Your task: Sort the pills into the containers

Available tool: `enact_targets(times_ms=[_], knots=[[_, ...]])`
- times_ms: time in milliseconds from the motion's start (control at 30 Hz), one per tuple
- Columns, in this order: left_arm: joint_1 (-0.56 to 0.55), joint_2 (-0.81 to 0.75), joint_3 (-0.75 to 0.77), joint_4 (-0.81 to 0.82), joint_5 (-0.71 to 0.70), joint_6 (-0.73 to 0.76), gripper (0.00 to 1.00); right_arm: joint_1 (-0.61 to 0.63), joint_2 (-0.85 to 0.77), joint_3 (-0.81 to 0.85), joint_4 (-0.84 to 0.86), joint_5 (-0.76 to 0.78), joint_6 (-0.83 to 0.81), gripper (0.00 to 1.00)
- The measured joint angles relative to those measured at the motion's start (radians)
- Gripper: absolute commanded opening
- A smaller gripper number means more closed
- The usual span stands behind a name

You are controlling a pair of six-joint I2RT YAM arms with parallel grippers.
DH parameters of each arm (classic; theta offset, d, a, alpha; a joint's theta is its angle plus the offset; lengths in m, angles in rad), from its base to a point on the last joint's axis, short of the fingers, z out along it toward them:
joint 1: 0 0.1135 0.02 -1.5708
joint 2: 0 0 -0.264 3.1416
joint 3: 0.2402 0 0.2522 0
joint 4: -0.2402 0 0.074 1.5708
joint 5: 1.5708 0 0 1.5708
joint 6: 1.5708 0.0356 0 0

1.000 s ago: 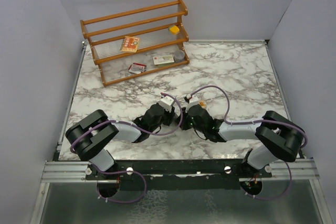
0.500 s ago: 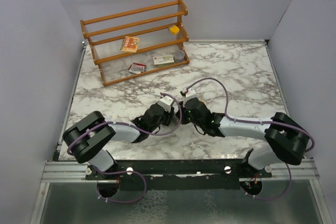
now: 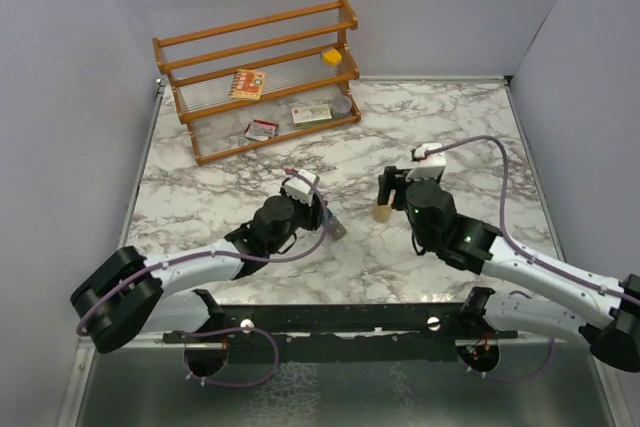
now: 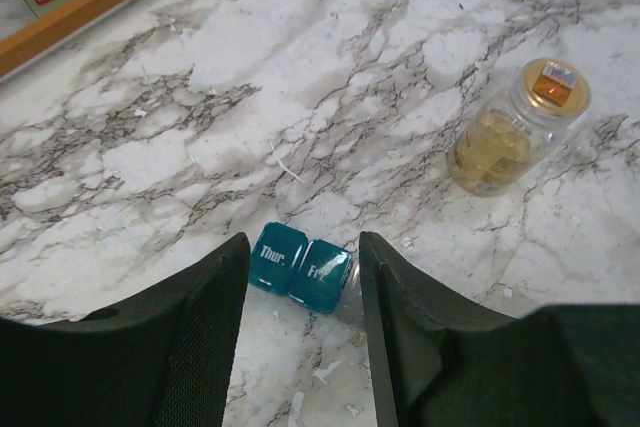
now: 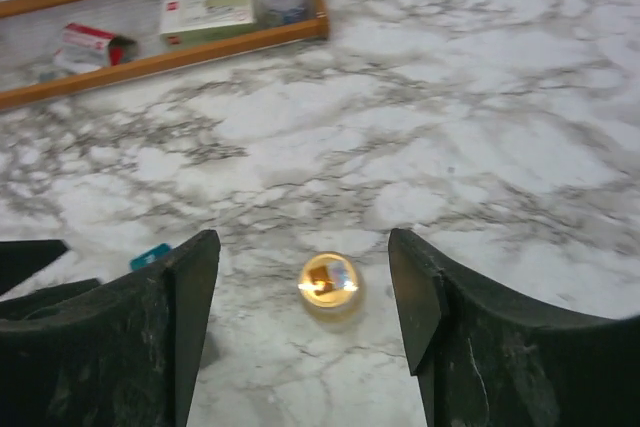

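The containers [image 4: 300, 265] are a short strip lying on the marble, with two teal lids marked "Thur." and "Fri." and a clear end piece. My left gripper [image 4: 303, 247] is open above it, one finger on each side; in the top view the left gripper [image 3: 325, 217] hangs over the strip [image 3: 334, 228]. A small clear jar [image 4: 510, 127] with yellowish pills stands upright to the right of the strip. My right gripper [image 5: 303, 247] is open above the jar [image 5: 328, 282], which stands free between the fingers. From above the right gripper [image 3: 388, 190] is just behind the jar [image 3: 381, 213].
A wooden rack [image 3: 255, 77] stands at the back left with flat printed packets [image 3: 247, 83] and a yellow piece [image 3: 331, 55] on its shelves. The marble table [image 3: 450, 137] ends at grey walls on the left, back and right.
Both grippers were together at the table's middle. The right one has opened and drawn off to the right, leaving the jar standing. The left one has opened wider over the strip.
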Motion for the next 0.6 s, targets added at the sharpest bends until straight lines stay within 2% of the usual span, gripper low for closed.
enact_targets(times_ms=[167,233,433,600], knots=[[0.0,-0.201,-0.025,-0.095,-0.051,0.0,0.51,-0.001,-0.191,-0.031,-0.18,0.198,0.051,0.77],[0.0,-0.276,-0.032,-0.14,-0.076,0.0,0.51,-0.001,-0.266,-0.029,-0.283,0.269,0.118,0.88],[-0.002,-0.552,-0.061,-0.339,-0.196,-0.008,0.52,-0.001,-0.372,-0.028,-0.451,0.379,0.234,0.9],[-0.006,-0.735,-0.079,-0.487,-0.282,-0.02,0.53,-0.001,-0.334,-0.026,-0.594,0.435,0.376,0.91]])
